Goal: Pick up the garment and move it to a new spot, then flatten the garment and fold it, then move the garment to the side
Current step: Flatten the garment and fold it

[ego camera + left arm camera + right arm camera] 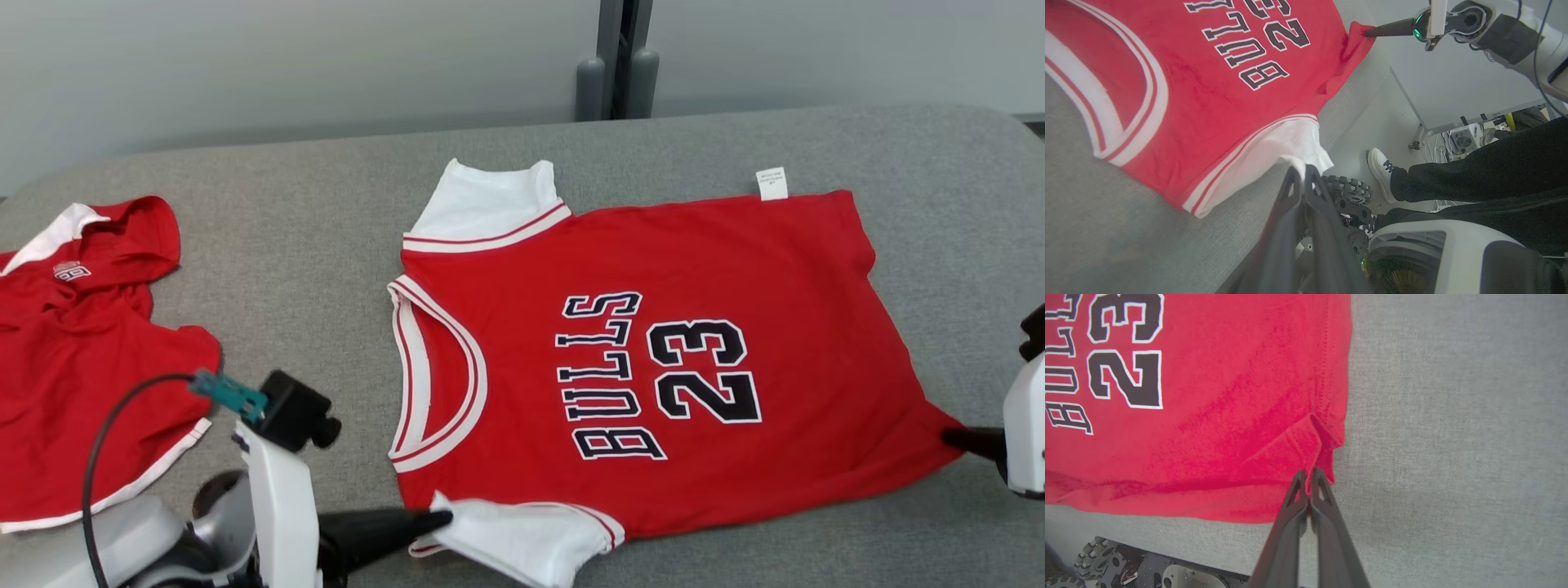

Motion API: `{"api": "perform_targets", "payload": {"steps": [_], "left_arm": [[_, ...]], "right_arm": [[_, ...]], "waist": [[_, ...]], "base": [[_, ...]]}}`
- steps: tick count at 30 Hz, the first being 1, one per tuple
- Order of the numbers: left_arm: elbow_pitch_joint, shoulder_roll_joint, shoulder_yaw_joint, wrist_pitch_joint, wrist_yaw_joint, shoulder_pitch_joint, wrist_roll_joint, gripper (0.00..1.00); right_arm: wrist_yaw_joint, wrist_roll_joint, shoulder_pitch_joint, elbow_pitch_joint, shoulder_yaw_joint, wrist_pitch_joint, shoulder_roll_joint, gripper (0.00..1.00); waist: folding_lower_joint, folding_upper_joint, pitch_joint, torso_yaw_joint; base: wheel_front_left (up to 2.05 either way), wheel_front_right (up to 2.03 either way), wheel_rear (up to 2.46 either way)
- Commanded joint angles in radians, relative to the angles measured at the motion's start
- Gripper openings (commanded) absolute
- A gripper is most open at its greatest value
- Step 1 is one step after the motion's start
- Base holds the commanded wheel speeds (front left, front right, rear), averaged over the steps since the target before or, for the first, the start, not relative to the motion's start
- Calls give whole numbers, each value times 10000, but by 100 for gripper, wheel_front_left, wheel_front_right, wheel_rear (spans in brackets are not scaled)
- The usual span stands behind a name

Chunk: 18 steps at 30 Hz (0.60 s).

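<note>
Nearest to us, the left tool (pixel 437 516) has its two dark fingers (pixel 1284 220) pressed together on the edge of the near white sleeve (pixel 522 539). We see the right tool (pixel 951 437) closed the same way, pinching the near hem corner (pixel 1327 457) of the red jersey (pixel 653 367). With both near corners gripped and well apart, we judge that the pair can draw the near edge taut, so the cloth lies flat ahead of a fold. We find the jersey print-up, spread across the middle of the grey worktop (pixel 286 245), collar toward our left. A second red garment (pixel 82 359) lies crumpled at the far left, apart from it
</note>
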Motion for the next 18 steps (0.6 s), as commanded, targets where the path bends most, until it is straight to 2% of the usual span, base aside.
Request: {"api": "perform_targets", "payload": {"steps": [1,8,18], "left_arm": [[127,-5,184,-93,-53,-243,-64,0],[774,-336,875,-523,-102,-727,-430,0],[2052,-1015,1274,-1029,-141,-1242,-248,0]], "right_arm": [[-3,-53,-153,95,-97,-98,63,0],[-3,-72,-683,529,-521,-183,416,0],[-3,-292,-1145,1124,-837,-589,870,0]], "waist": [[0,0,211,-1],[0,0,722,-41],[0,0,1223,-39]], "base": [[0,0,0],[0,0,0],[0,0,0]]}}
